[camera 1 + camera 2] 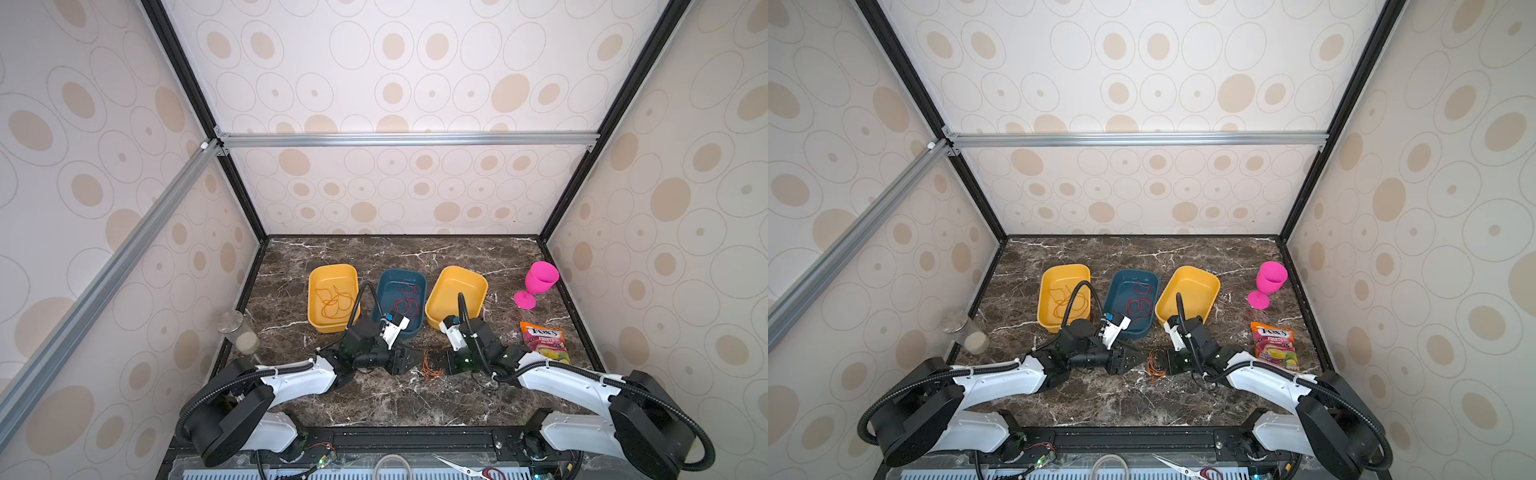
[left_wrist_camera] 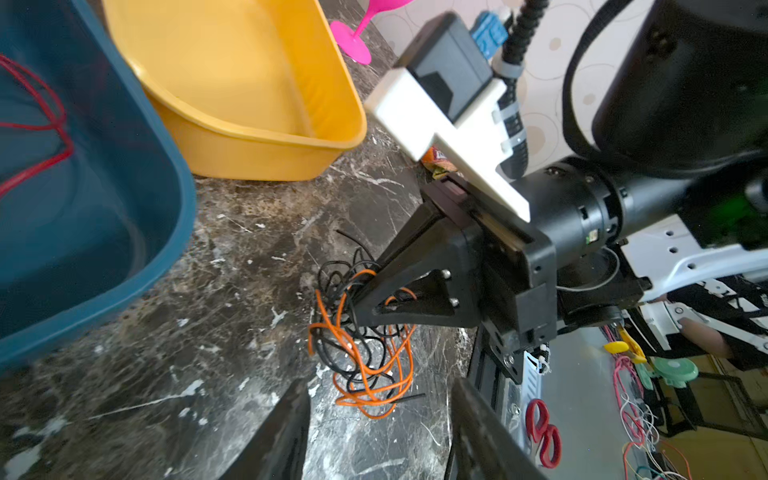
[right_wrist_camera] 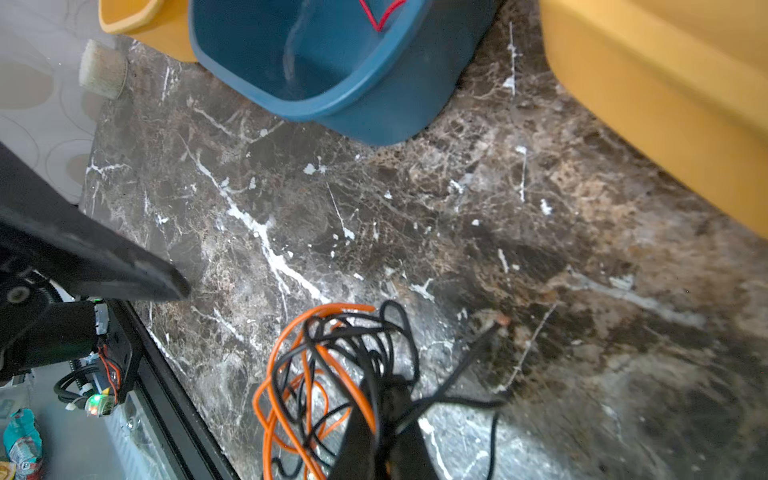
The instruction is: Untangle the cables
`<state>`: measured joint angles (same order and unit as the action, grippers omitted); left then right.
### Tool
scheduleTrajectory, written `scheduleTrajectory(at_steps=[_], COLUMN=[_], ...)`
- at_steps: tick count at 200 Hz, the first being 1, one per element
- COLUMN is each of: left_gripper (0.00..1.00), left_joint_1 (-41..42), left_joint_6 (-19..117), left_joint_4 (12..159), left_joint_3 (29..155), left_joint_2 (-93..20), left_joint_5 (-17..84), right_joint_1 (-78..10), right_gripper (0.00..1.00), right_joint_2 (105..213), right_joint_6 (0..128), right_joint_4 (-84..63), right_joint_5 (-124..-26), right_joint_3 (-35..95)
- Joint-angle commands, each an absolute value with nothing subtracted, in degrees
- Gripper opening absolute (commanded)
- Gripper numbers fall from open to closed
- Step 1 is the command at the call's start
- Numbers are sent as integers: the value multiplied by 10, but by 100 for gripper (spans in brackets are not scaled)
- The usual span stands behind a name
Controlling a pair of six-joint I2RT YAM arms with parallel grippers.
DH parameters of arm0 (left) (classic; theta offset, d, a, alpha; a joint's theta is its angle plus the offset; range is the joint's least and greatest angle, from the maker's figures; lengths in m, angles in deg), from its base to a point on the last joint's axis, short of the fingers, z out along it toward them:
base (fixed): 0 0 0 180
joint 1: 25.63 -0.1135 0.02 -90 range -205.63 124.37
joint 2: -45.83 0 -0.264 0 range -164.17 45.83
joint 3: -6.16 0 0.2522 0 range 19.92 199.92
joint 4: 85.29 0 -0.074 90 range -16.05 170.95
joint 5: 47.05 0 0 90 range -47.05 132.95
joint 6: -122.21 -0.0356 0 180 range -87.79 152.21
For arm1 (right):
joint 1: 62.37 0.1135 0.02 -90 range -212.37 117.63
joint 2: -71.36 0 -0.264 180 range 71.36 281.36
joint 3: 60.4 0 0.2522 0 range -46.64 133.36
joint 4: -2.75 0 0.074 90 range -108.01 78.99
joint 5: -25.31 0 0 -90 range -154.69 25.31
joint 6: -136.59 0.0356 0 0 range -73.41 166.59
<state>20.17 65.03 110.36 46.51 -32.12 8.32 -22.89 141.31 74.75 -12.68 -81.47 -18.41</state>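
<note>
Where the marble desk [image 1: 374, 399] lies in front of 3 trays, the cable tangle [image 1: 430, 368] of orange and black strands sits between the 2 arms, as both top views show [image 1: 1156, 365]. The right pincer [image 2: 357, 309] is pressed together with its tip buried in the tangle. In the right wrist view its fingers [image 3: 365, 428] meet among black strands, which it seems to pinch, though the blur there leaves the exact strand unclear. The left pincer [image 1: 417, 358] stands spread, just beside the tangle and not touching it. In the left wrist view its 2 fingers [image 2: 291, 432] frame the desk short of the orange loops.

Behind the arms, an orange cable [image 1: 334, 301] lies looped inside the left yellow tray [image 1: 332, 272], and a red cable [image 1: 405, 301] lies inside the blue tray [image 2: 166, 208]. The right yellow tray [image 1: 478, 282] sits beside the blue one. A pink goblet [image 1: 538, 282] and a candy bag [image 1: 544, 343] rest well apart at the right edge.
</note>
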Motion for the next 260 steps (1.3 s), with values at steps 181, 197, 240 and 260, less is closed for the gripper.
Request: scheduleTrajectory(at_steps=[181,197,240,260], left_gripper=[0,0,0,0], left_joint_1=[225,225,224,224], left_joint_6=[650,652,652,653], left_joint_4=[1139,1142,1144,1142], left_joint_3=[478,474,468,466], left_joint_2=[-417,-416,-414,-408], left_joint_5=[98,99,107,116], right_joint_1=[-206,-207,-206,-207], right_gripper=[28,36,38,36], right_joint_2=[1441,1447,1465,1469], right_joint_6=[754,757,765,775], right_joint_4=[-109,-123,-178,-214], right_joint_5=[-811,-789,-724,-692], right_joint_3=[-179,-178,-169,-164])
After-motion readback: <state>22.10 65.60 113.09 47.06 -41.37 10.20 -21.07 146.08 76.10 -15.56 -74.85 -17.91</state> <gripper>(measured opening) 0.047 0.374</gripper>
